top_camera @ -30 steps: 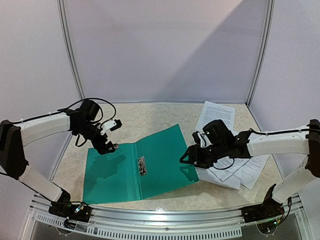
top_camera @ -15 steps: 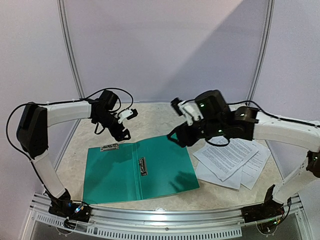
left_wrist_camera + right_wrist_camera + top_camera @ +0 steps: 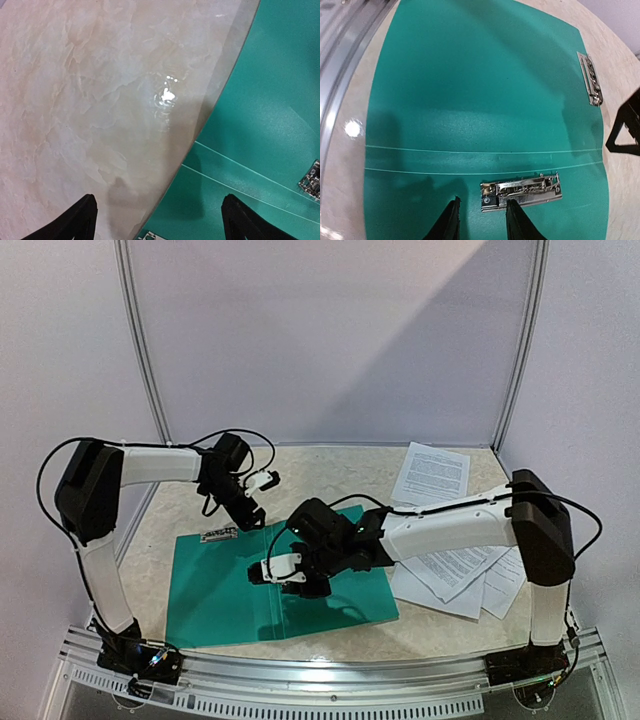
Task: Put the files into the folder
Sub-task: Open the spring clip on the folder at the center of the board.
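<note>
- The folder (image 3: 225,595) lies open and flat on the surface (image 3: 310,472). It is smooth teal plastic with two thin crease lines along its spine.
- A shiny metal clip (image 3: 520,190) sits inside next to the creases, and a narrow metal strip (image 3: 590,77) lies at one cover's edge.
- The surface is glossy with a pale marbled pattern.
- The files (image 3: 455,570) are white sheets of dense print, fanned in a loose pile just right of the folder. One more sheet (image 3: 432,473) lies farther back.
- The right end effector (image 3: 483,202) hangs over the spine with its fingers narrowly parted at the clip, holding nothing.
- The left end effector (image 3: 158,200) is spread wide and empty over the folder's far edge.
</note>
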Action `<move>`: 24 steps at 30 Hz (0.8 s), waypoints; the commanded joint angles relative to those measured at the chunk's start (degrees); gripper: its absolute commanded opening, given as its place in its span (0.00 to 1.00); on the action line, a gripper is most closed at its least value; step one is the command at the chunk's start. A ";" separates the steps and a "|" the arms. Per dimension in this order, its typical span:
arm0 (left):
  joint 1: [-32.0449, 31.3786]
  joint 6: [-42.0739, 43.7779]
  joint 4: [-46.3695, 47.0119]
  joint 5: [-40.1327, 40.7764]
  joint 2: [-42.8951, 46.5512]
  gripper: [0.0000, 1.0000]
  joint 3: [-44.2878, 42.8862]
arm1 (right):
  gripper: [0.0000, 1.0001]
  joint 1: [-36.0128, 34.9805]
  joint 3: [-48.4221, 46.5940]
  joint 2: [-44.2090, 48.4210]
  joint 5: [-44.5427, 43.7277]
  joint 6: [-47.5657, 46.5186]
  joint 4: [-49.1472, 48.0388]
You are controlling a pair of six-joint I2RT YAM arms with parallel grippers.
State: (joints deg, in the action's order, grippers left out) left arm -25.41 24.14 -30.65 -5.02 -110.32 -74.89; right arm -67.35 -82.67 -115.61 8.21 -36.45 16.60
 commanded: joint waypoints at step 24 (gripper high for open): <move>-2.54 1.52 2.99 8.79 -5.51 0.89 1.60 | 0.11 0.58 -6.08 -10.10 -3.22 -11.37 0.91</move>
State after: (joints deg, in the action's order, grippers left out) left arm -27.31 24.86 -27.07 2.46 -114.37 -74.52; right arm -66.78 -87.18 -123.90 5.74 -47.29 15.81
